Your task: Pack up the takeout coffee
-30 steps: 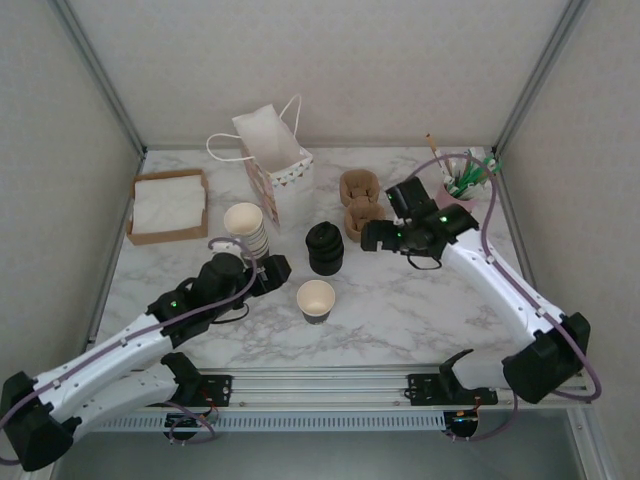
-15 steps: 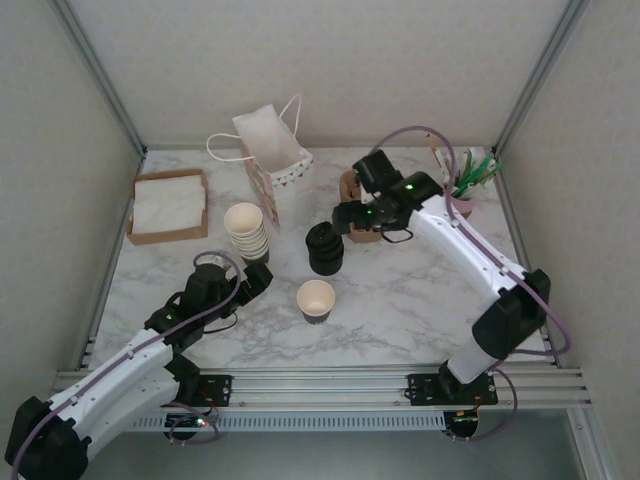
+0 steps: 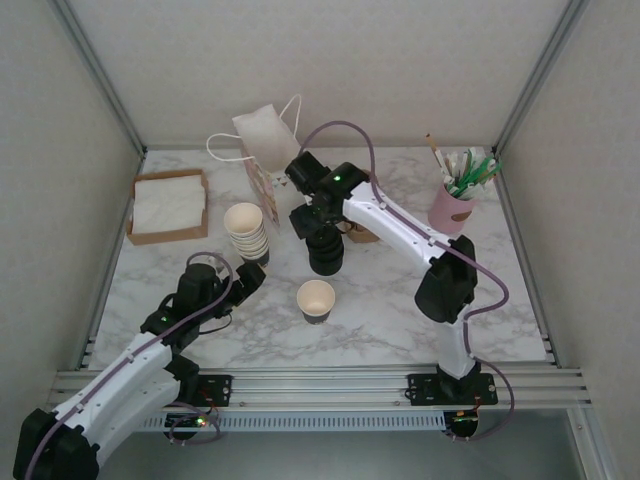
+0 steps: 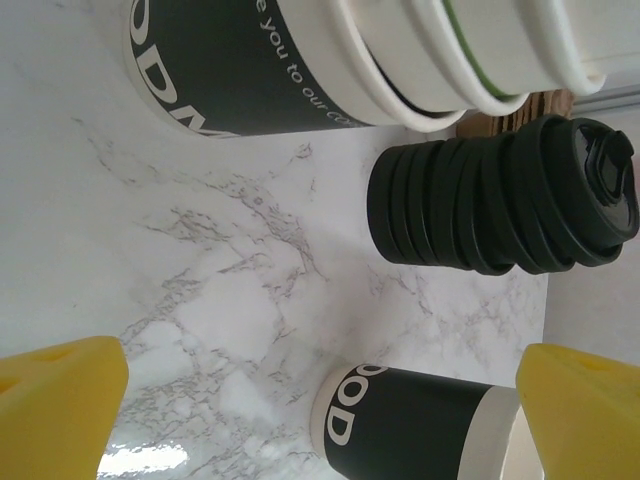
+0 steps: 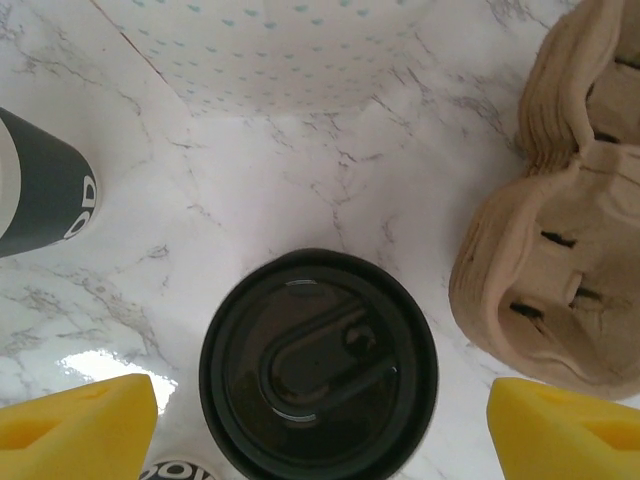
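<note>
The takeout coffee cup [image 3: 316, 300] stands alone at the table's middle, cream above and dark below, its top open. In the left wrist view the cup [image 4: 420, 428] lies ahead, between the tips of my left gripper [image 4: 320, 405], which is open and apart from it. That left gripper [image 3: 250, 275] hovers left of the cup. A stack of black lids [image 3: 325, 250] stands behind the cup. My right gripper [image 3: 312, 222] hangs over this lid stack [image 5: 318, 365]. Its yellow fingertips [image 5: 75, 425] stand wide on either side, open and holding nothing.
A tall stack of lidless cups [image 3: 247, 230] stands left of the lids. A white paper bag [image 3: 272, 160] stands behind, brown pulp carriers [image 5: 560, 250] to the right. A napkin box [image 3: 168, 205] sits far left, a pink cup of stirrers [image 3: 455, 205] far right.
My right arm has swung left from the pulp carriers to above the lid stack, its jaws narrowing slightly. My left arm has drawn back a little towards its base.
</note>
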### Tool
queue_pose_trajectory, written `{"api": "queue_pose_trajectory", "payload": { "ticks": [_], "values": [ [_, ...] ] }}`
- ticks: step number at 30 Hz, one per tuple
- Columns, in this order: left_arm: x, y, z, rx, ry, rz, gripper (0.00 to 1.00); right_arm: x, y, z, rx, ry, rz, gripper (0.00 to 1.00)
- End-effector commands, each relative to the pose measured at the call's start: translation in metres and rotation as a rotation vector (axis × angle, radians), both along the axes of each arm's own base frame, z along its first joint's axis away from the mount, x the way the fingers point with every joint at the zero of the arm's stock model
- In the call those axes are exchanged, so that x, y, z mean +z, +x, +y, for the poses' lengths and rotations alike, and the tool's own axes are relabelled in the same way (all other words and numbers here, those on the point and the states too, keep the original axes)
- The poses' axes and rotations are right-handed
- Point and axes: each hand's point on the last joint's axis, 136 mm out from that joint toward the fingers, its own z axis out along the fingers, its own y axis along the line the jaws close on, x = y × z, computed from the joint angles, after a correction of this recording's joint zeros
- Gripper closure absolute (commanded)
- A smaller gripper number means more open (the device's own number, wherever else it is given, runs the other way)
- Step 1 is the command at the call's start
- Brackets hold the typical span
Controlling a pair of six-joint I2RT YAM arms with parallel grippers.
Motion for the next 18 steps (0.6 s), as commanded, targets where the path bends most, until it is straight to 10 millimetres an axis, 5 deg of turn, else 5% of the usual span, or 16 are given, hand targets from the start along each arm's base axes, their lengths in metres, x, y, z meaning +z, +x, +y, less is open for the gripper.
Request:
{"api": "queue_pose_trajectory", "payload": {
  "ticks": [1, 18],
  "values": [
    [-0.003, -0.003, 0.003, -0.017, 0.012, 0.002, 0.0, 0.001, 0.002, 0.001, 0.032, -0.066, -0.02, 0.15],
    [-0.004, -0.005, 0.008, -0.003, 0.025, 0.003, 0.0, -0.025, 0.006, 0.002, 0.021, -0.13, 0.028, 0.15]
  ]
}}
